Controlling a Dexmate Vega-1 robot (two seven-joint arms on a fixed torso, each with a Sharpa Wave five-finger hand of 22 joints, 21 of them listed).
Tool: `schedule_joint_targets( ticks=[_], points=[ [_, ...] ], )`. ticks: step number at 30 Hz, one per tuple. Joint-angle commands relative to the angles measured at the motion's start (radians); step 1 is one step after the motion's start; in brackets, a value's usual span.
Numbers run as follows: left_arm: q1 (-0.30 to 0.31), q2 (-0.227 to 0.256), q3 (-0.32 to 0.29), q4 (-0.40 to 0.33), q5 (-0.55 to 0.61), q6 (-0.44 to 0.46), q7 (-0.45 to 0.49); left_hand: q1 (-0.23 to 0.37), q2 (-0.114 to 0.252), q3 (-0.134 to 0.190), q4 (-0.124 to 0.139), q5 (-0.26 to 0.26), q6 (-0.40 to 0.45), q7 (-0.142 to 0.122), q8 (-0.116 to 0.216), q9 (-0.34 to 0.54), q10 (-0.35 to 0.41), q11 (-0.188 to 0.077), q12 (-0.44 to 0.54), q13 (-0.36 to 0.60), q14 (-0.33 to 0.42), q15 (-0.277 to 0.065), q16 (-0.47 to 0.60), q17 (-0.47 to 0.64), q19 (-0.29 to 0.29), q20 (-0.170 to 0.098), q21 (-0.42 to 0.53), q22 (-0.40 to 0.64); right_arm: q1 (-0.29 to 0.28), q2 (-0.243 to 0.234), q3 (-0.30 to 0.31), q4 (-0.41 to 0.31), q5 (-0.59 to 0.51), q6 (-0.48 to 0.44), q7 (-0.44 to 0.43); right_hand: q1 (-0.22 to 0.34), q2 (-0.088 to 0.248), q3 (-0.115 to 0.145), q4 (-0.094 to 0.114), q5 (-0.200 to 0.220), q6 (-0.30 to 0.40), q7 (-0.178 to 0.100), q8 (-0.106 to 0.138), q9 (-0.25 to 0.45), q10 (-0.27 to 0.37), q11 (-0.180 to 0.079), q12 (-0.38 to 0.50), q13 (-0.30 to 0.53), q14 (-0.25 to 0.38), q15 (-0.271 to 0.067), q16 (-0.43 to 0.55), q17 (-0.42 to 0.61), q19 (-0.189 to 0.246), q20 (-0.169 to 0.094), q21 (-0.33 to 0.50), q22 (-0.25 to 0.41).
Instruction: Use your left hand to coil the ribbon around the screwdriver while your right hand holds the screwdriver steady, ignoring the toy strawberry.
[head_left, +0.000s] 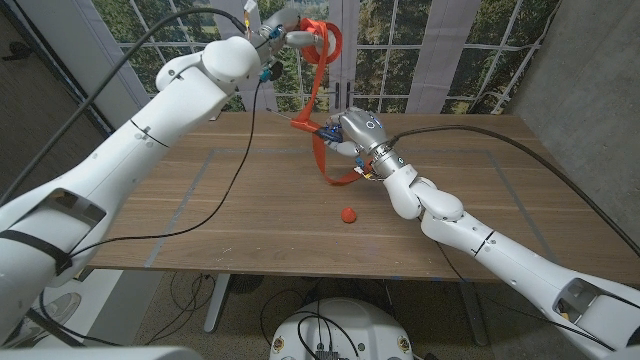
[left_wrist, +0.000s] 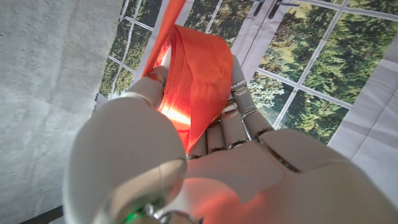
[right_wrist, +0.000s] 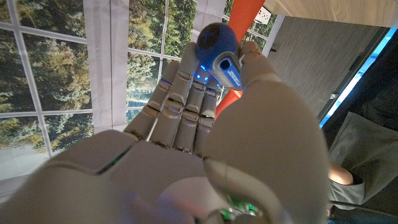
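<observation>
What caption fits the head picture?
Left hand lifts the orange ribbon high while the right hand grips the screwdriver; toy strawberry sits on the table.

Satiny cloth ribbon (left_wrist: 199, 68), matt wood table (head_left: 230, 190), glossy plastic screwdriver (right_wrist: 219, 48) handle

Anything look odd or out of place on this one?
Nothing damaged or spilled. The ribbon runs nearly straight between the raised left robot hand and the screwdriver in the right robot hand; the toy strawberry lies apart.
</observation>
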Motion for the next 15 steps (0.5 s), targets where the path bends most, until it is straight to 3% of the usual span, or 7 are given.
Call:
schedule_joint_targets(
  ticks=[1, 15],
  points=[
    [0.083, 0.048, -0.064, -0.083, -0.033, -0.053, -0.008, 0.062, 0.090, 0.034, 0.021, 0.009, 0.202, -0.126, 0.003, 0.002, 0.257, -0.249, 0.014, 0.176, 0.183, -0.222, 0.003, 0.000, -0.002, -0.006, 0.006, 0.001, 0.063, 0.038, -0.028, 0.107, 0.048, -0.082, 0.040, 0.133, 0.129, 0.008, 0.000, 0.006, 0.135, -0.125, 0.008, 0.001, 0.075, -0.068, -0.001, 0.019, 0.060, -0.121, -0.004, 0.000, 0.000, -0.007, 0.007, 0.001],
    [0.202, 0.096, -0.151, -0.125, -0.129, -0.122, -0.009, 0.063, 0.090, 0.034, 0.021, 0.009, 0.201, -0.125, 0.002, 0.003, 0.261, -0.250, 0.014, 0.179, 0.186, -0.223, 0.003, 0.001, -0.002, -0.007, 0.005, 0.001, 0.060, 0.054, -0.002, 0.096, 0.127, -0.182, -0.002, 0.132, 0.129, 0.008, 0.000, 0.008, 0.133, -0.122, 0.004, 0.001, 0.077, -0.070, -0.005, 0.020, 0.065, -0.120, -0.007, -0.001, -0.001, -0.004, 0.011, 0.001]
  ],
)
